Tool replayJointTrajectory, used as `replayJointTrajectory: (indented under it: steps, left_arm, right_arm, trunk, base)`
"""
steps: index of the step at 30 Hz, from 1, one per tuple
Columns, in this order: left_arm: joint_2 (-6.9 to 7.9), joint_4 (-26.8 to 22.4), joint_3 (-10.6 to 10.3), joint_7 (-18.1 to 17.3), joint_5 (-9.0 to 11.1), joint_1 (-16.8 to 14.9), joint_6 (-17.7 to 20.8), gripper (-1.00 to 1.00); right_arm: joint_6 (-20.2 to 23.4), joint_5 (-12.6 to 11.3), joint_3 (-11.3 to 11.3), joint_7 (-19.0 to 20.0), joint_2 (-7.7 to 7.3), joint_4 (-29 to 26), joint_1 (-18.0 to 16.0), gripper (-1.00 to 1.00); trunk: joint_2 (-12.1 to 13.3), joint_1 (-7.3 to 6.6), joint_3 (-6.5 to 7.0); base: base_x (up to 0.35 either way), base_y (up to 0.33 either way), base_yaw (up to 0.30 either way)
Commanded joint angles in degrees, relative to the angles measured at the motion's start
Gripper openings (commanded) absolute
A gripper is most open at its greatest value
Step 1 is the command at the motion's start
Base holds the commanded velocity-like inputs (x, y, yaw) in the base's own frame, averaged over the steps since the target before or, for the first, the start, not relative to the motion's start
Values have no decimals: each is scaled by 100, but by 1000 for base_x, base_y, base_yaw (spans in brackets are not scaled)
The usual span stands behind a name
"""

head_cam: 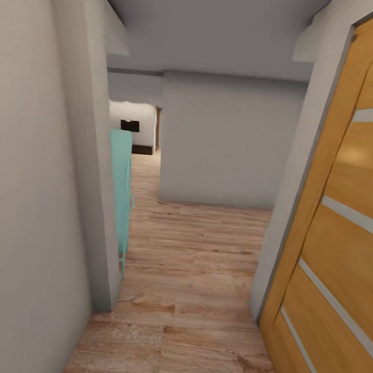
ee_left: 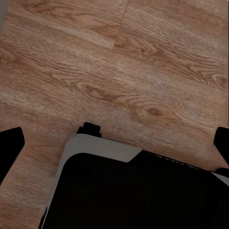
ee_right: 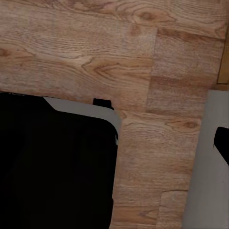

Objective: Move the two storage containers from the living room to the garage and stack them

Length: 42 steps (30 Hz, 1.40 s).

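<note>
The two storage containers are out of view, and so are the garage and its concrete floor. I stand in a narrow hallway on light wood plank flooring (head_cam: 188,300). My left gripper (ee_left: 114,143) hangs open over the planks, its dark fingertips (ee_left: 10,148) at both sides of the left wrist view with nothing between them. My right gripper (ee_right: 114,143) also points down at the planks. One dark fingertip (ee_right: 222,143) shows at the picture's edge, and nothing is held.
A pale wall corner (head_cam: 103,202) stands close on the left, with a turquoise piece of furniture (head_cam: 120,186) behind it. A closed wood-plank door (head_cam: 340,234) is close on the right. A grey wall (head_cam: 224,144) blocks straight ahead; the passage continues left. My black base (ee_left: 133,195) shows below both wrists.
</note>
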Motion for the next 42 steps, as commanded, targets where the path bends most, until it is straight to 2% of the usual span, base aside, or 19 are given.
replayJointTrajectory:
  steps: [1, 42]
  left_arm:
    - [0, 0, -49, 11, 44, -4, -7, 100]
    - [1, 0, -49, 17, 44, -4, 16, 100]
  right_arm:
    - [-28, -10, 35, -23, 5, 18, -9, 100]
    - [-28, -9, 40, -23, 6, 18, -7, 100]
  trunk:
    - [-8, 5, -10]
    - [-8, 5, -10]
  base:
    - [324, 0, 0]
    - [324, 0, 0]
